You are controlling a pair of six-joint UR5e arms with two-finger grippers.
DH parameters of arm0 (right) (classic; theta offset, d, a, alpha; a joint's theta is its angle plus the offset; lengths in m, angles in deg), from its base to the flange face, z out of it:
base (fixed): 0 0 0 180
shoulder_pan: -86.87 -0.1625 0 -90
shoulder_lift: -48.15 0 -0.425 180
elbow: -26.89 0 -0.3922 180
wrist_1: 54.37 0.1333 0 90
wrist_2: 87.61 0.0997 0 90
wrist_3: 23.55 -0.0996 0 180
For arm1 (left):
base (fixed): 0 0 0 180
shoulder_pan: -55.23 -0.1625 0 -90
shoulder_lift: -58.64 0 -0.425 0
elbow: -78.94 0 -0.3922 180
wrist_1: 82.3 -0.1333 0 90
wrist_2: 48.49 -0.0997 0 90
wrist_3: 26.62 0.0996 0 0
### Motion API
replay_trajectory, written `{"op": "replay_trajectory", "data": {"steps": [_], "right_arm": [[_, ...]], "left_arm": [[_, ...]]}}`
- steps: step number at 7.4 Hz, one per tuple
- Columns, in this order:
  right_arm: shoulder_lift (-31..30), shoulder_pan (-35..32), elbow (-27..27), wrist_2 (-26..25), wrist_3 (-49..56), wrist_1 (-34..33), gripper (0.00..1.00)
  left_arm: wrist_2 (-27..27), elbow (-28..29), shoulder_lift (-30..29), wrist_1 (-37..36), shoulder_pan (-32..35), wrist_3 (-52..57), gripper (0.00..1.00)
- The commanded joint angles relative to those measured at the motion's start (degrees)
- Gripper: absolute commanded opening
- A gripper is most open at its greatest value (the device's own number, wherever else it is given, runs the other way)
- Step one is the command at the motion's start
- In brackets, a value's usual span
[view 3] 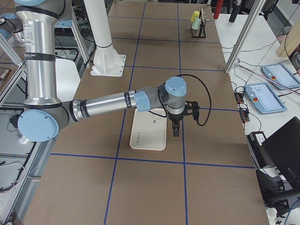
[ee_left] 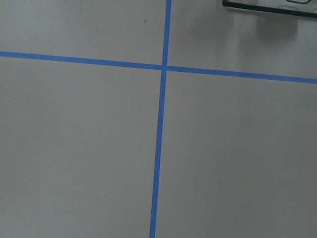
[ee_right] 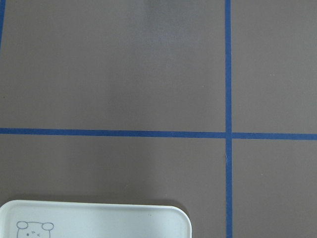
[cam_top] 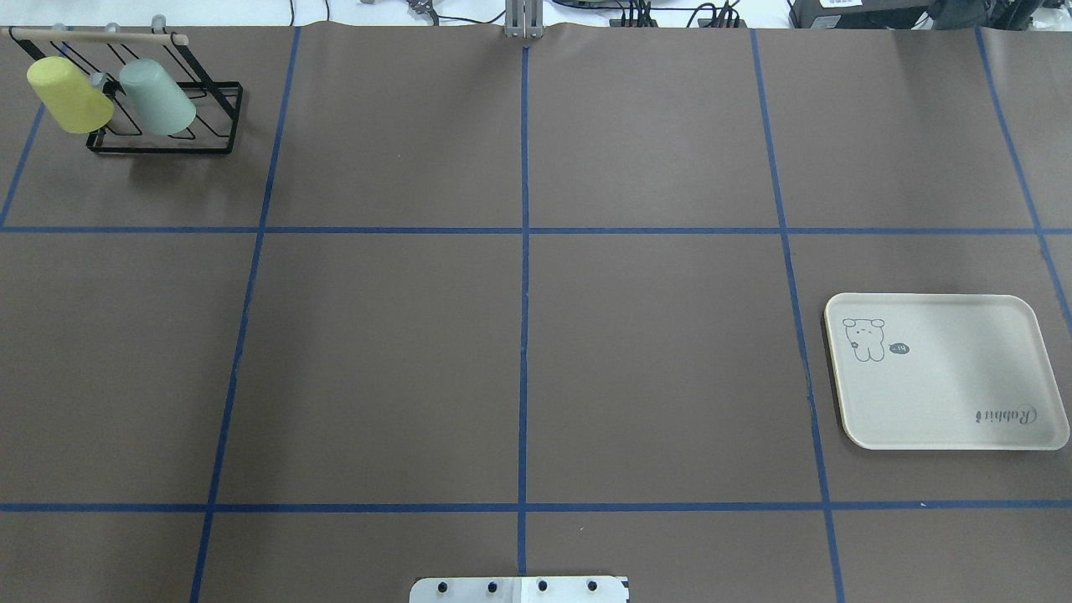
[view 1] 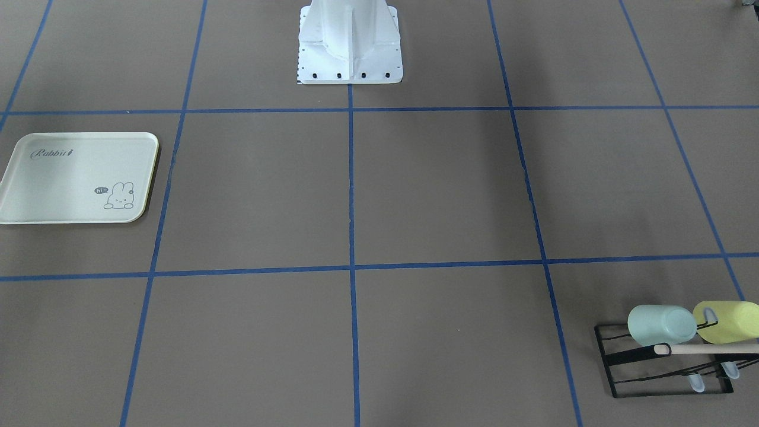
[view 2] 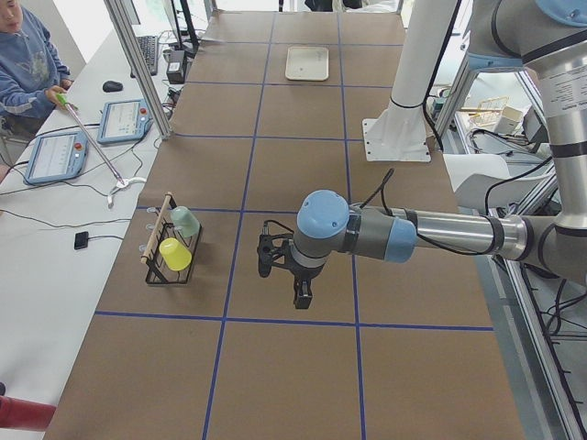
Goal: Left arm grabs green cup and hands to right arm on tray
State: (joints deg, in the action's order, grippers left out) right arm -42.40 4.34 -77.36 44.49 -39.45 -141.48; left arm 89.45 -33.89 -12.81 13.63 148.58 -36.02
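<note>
The green cup (view 1: 661, 323) hangs mouth-down on a peg of the black wire rack (view 1: 664, 385), beside a yellow-green cup (view 1: 728, 320). It also shows in the overhead view (cam_top: 157, 96) and the exterior left view (view 2: 184, 221). The tray (view 1: 59, 178) lies bare on the far side of the table (cam_top: 955, 394). My left gripper (view 2: 301, 295) points down above the table, apart from the rack. My right gripper (view 3: 175, 131) points down over the tray's edge (view 3: 147, 138). Both show only in the side views, so I cannot tell whether they are open or shut.
A white post (view 1: 350, 59) stands at the table's edge. Blue tape lines grid the brown table. An operator (view 2: 23, 55) with a stick and control tablets (view 2: 55, 156) are beside the table. The rack's base edge (ee_left: 267, 5) shows in the left wrist view.
</note>
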Motion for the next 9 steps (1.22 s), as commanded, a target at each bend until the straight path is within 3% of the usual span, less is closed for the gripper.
{"op": "replay_trajectory", "data": {"steps": [1,5,9], "right_arm": [[-0.33,0.09,0.01,-0.09,0.0,0.27,1.0],[-0.68,0.61,0.36,0.09,0.09,0.36,1.0],[-0.68,0.7,0.27,0.18,0.44,1.49,1.0]], "left_arm": [[0.14,0.07,1.04,0.04,-0.09,0.52,1.0],[0.31,-0.02,1.32,0.22,-4.37,-0.08,1.0],[-0.65,1.91,-16.12,-0.65,-16.33,-13.26,0.99]]}}
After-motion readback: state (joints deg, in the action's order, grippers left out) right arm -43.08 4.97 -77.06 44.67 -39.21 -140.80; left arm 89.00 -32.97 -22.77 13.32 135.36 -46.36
